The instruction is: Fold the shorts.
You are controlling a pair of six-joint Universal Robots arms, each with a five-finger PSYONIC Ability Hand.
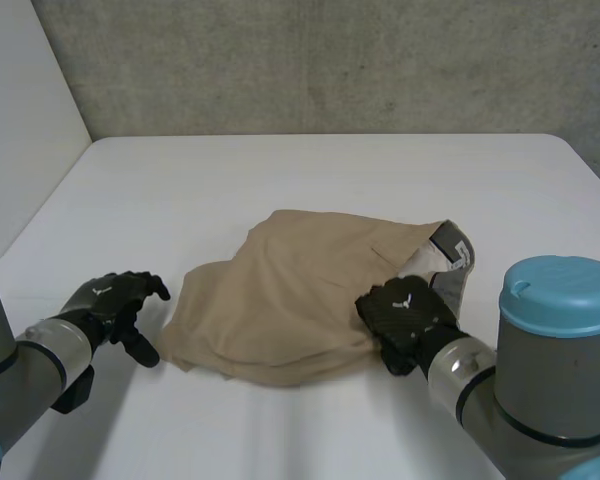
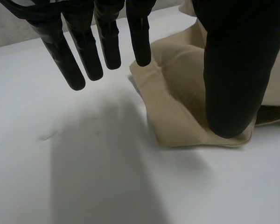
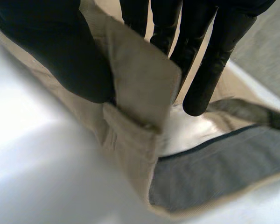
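The tan shorts (image 1: pixel 290 290) lie crumpled in the middle of the white table (image 1: pixel 310 170), their grey-lined waistband (image 1: pixel 452 250) turned up at the right. My right hand (image 1: pixel 405 315) sits on the near right edge by the waistband. In the right wrist view its thumb (image 3: pixel 60 51) and fingers (image 3: pixel 210 70) pinch a raised fold of the shorts (image 3: pixel 140 88) between them, just above the grey lining (image 3: pixel 224 168). My left hand (image 1: pixel 110 300) hovers beside the shorts' left edge, open; its straight fingers (image 2: pixel 107 42) hang over bare table and its thumb (image 2: pixel 238 70) is over the corner of the shorts (image 2: pixel 177 93).
A grey concrete wall (image 1: pixel 330 60) runs behind the table's far edge, and a white panel (image 1: pixel 20 100) stands at the left. Bare tabletop surrounds the shorts on all sides.
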